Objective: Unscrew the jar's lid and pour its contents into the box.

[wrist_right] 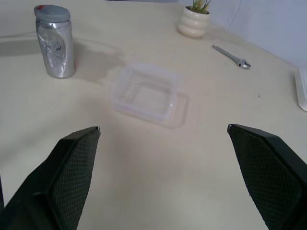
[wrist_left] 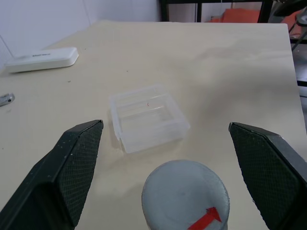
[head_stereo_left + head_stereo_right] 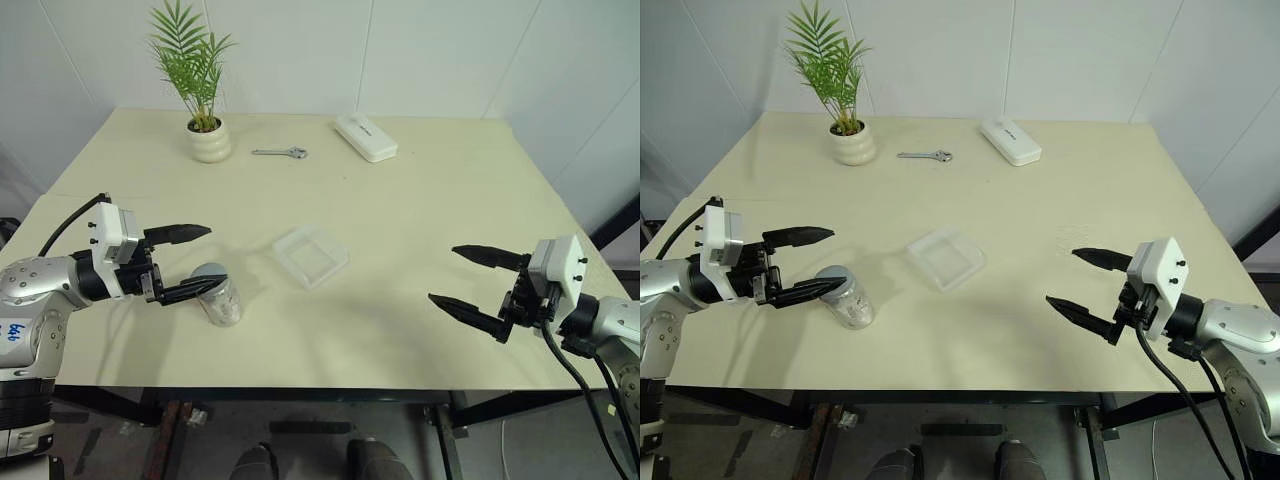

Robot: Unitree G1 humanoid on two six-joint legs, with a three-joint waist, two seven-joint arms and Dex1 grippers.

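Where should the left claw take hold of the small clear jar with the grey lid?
Judging by its upright pose, grip the small clear jar around its clear wall below the grey screw lid, coming in level from its left; the open left claw already hangs beside it.

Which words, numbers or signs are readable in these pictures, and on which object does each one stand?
Red arrow mark, no letters: on the lid of the jar.
Grey print on the white case: too blurred to read.
The box, wrench and plant pot show no text.
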